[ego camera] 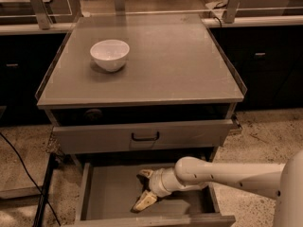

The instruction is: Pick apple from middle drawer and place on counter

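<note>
Grasp step is what's in hand, it's reckoned; the drawer (108, 193) is pulled out at the bottom, its grey floor bare on the left, and the gripper (143, 188) is sat low inside it near the middle, reached in from the right by the white arm (227, 174); the jaws are seen spread, two pale tips apart, nothing visibly clamped. The apple can't be made out; it's guessed to be hidden between or behind the tips, so still in the drawer, not confirmed tho. Next move: jaws to be closed on it, then it's to be lifted clear of the drawer front (145, 136) above and carried up.

The counter (165, 65) is flat grey with a raised rim; a white bowl (110, 54) is parked on its left, so the middle and right would be the safer drop spot. A black cable (19, 161) is trailed over the speckled floor (265, 131) at left; dark cabinets (270, 65) are lined up behind.
</note>
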Controlling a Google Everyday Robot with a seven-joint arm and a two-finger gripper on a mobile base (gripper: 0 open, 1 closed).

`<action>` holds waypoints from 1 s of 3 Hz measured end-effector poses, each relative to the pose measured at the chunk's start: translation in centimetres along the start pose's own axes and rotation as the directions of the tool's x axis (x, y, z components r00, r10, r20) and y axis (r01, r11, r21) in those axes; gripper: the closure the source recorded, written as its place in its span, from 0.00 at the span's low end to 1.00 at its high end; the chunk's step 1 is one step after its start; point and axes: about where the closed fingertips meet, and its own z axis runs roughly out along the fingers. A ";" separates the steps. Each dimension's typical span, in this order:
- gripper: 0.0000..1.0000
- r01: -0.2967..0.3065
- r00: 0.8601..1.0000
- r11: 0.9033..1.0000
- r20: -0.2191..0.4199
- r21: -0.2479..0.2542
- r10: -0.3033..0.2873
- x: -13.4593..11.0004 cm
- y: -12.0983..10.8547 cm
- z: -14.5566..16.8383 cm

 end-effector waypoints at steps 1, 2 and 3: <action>0.21 -0.003 1.000 1.000 -0.004 0.009 0.003 0.3 -0.2 -0.2; 0.21 0.028 0.999 0.999 -0.039 0.035 -0.026 0.8 -0.8 -0.9; 0.21 0.115 0.983 0.992 -0.149 0.046 -0.107 1.9 -2.0 -2.1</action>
